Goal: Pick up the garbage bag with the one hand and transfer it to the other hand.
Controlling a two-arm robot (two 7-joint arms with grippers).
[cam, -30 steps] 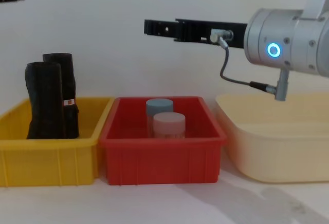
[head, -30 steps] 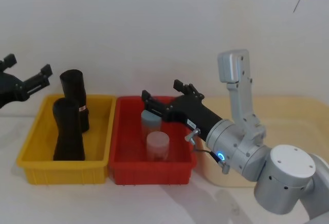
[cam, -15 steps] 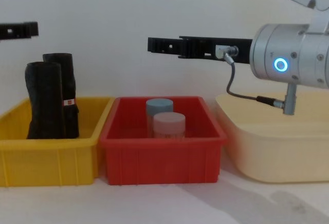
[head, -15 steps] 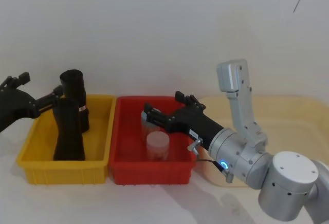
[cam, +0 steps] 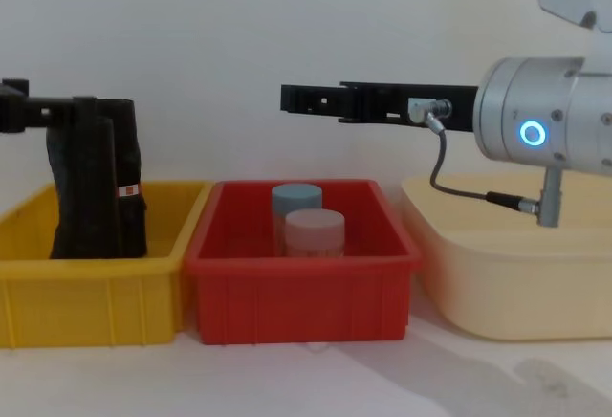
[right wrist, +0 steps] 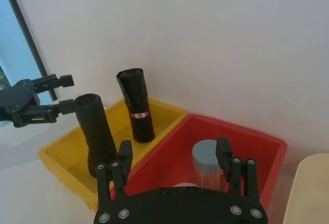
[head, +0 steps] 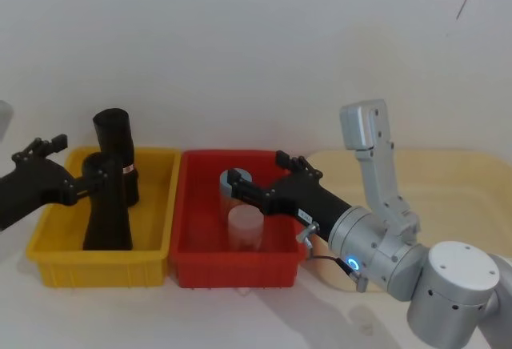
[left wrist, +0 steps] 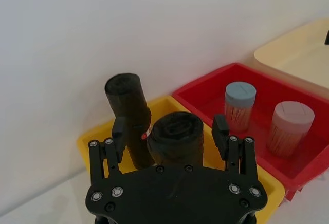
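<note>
Left gripper straddled the garbage bag in the yellow bin.
The bag stood upright beside the slimmer labelled roll. The jaws were apart on either side of its top, not touching it. The right gripper hovered over the red bin, jaws apart.

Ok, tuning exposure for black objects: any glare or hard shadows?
Left wrist view: garbage bag inside the open left pincer is evenly lit, matte, no glare. Chest view: soft shadows on the table before the red bin; right arm's blue ring blooms.
</note>
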